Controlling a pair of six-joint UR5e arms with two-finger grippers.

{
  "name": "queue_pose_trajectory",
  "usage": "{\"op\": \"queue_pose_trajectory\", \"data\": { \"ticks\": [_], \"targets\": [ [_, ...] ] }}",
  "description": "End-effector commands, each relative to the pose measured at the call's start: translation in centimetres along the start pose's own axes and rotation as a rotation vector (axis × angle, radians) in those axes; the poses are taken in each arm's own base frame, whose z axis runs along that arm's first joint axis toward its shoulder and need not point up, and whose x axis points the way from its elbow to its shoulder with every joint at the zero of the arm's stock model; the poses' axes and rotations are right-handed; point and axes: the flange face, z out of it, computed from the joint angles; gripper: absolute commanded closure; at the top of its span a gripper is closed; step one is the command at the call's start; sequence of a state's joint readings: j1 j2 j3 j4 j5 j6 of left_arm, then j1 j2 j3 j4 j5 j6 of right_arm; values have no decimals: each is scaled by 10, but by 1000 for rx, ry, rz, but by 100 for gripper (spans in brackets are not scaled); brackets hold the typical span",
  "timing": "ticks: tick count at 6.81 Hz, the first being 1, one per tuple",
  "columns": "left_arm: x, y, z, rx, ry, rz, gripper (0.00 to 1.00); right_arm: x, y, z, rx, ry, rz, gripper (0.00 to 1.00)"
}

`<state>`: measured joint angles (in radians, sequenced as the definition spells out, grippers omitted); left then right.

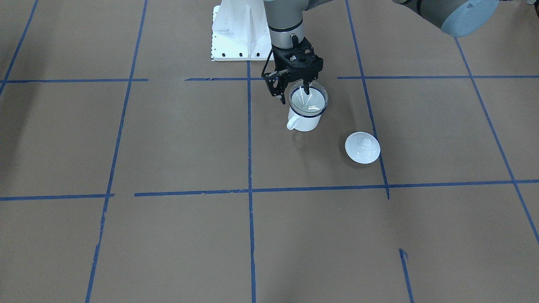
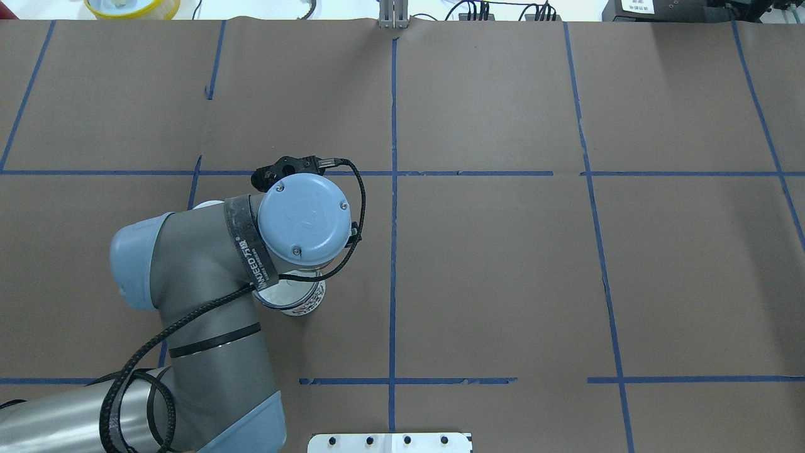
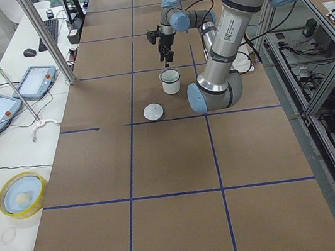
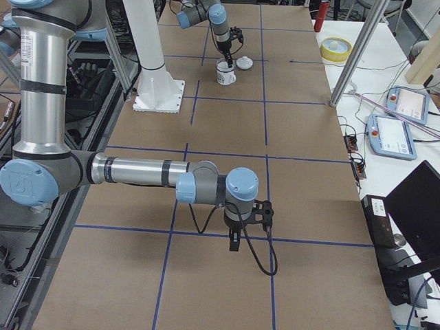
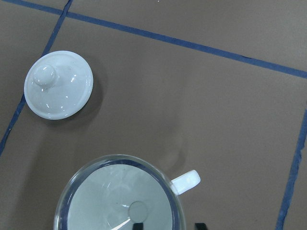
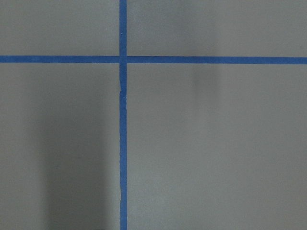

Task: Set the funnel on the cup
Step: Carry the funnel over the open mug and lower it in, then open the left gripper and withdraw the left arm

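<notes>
The cup, a white mug with a dark blue rim, stands on the brown table with its handle toward the camera in the front view. The clear funnel sits in its mouth. It also shows in the left wrist view, stem down inside the cup. My left gripper hangs just above them, open. One finger is outside the funnel's rim and one is above its bowl, with clear gaps on both sides. My right gripper hangs over bare table far away. I cannot tell whether it is open or shut.
A white round knobbed lid lies on the table beside the cup, also seen in the left wrist view. The robot's white base plate is behind the cup. Blue tape lines cross the brown table.
</notes>
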<state>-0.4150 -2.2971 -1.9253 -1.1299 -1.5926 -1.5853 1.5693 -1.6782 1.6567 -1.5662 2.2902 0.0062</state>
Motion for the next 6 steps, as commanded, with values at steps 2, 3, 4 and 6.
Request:
{"op": "queue_pose_trajectory", "data": {
  "ticks": [2,3,4,6],
  "targets": [
    [2,-7,-28,1,143,3,0,0,0,0,0,0,0,0],
    [-4,-36,-45,2,186,-13,0,0,0,0,0,0,0,0],
    [-23,-87,-67,-25,215,32,0,0,0,0,0,0,0,0],
    [-118,-194,-92,-8,220,117,0,0,0,0,0,0,0,0]
  ]
}}
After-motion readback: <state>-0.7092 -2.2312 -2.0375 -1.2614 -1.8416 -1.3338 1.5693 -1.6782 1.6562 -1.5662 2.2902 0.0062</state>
